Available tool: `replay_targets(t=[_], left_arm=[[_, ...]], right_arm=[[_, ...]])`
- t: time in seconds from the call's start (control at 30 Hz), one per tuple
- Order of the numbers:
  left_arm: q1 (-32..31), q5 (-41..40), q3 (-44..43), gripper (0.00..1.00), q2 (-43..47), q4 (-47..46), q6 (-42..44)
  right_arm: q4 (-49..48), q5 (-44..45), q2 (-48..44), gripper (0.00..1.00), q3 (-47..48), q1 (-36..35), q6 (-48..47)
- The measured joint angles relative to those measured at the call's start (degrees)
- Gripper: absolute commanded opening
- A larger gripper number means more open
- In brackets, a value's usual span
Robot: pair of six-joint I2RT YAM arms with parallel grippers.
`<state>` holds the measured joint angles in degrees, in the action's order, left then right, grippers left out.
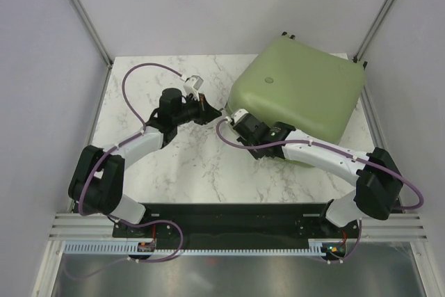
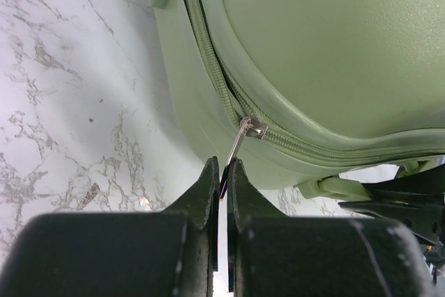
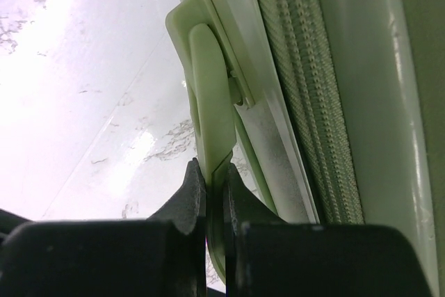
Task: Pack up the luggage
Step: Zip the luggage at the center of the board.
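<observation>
From above, one closed sage-green luggage [image 1: 302, 85] lies flat at the far right of the marble desk [image 1: 174, 172], and two arms, the left arm [image 1: 139, 145] and the right arm [image 1: 316, 152], reach to its near left corner. In the left wrist view, the left gripper [image 2: 222, 175] is pressed together on the single metal zipper pull [image 2: 240, 142]. In the right wrist view, the right gripper [image 3: 214, 179] pinches one pale green handle [image 3: 208, 81] on the shell's side, beside one zipper track [image 3: 306, 102]
</observation>
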<state>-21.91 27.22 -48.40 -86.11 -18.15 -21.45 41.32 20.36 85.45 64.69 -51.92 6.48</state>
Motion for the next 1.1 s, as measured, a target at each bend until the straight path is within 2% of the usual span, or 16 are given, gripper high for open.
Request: replay_targets(t=[0.27,0.83,0.97,1.1], left_arm=[[0.5,0.9,-1.5,0.02,-1.7,-2.1,0.0],[1.1,3.1,-15.8,0.02,-17.8,-4.8,-1.0],[1.1,3.4,-15.9,0.02,-18.5,-6.2,-1.7],[1.1,3.0,-12.2,0.02,-17.3,-9.4,-2.0]], right_arm=[[3.8,-2.1,0.0,0.0,2.9,0.0,2.2],[5.1,-2.7,0.0,0.0,3.1,-0.5,5.2],[5.4,-2.6,0.0,0.0,3.1,-0.7,5.0],[5.8,-3.0,1.6,0.0,3.1,-1.1,4.3]])
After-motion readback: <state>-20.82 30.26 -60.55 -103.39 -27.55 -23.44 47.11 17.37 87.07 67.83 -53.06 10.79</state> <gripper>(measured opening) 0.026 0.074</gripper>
